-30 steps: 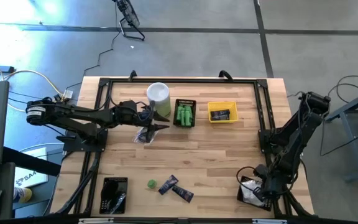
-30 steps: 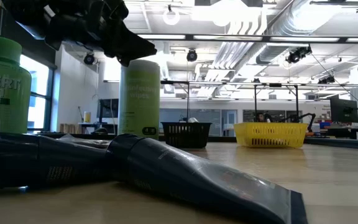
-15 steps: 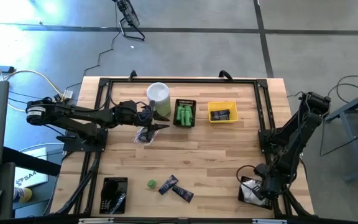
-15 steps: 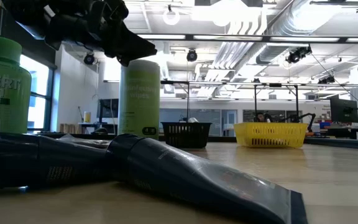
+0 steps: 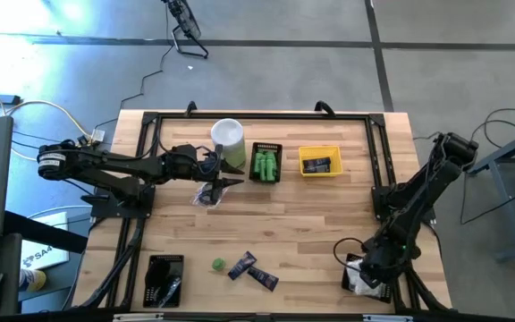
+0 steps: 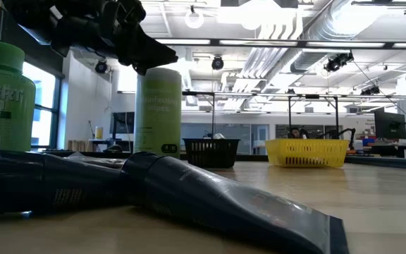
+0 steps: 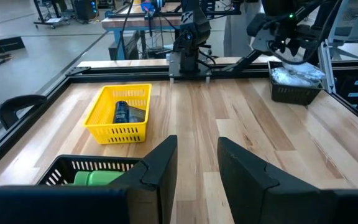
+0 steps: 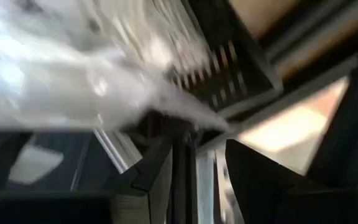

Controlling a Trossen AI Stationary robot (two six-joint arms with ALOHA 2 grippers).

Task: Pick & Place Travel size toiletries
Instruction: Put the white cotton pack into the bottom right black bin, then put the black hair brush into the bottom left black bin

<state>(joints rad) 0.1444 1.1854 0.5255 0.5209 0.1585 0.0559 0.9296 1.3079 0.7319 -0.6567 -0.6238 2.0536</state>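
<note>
On a light wooden table [image 5: 302, 224], a black mesh basket of green bottles [image 5: 265, 164] was seen beside a yellow mesh basket [image 5: 319, 161] holding a dark tube, with a tall white-and-green canister [image 5: 227, 136] near them. The left gripper [image 5: 231, 175] was held just beside the canister, above a clear plastic bag [image 5: 207, 194]. Near the front edge, a small green bottle [image 5: 217, 264] and two dark navy tubes [image 5: 253, 270] lay between two black trays, the right gripper [image 5: 365, 268] being over the one holding white packets [image 5: 359, 277].

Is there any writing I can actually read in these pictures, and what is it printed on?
"PERT" over "2 in 1", cut off at the edge: on the green bottle.
Pale lettering on the tall canister: too blurred to read.
Print on the navy tubes: too small to read.
Dark print on the white sheet beside the table: partly hidden, unreadable.
</note>
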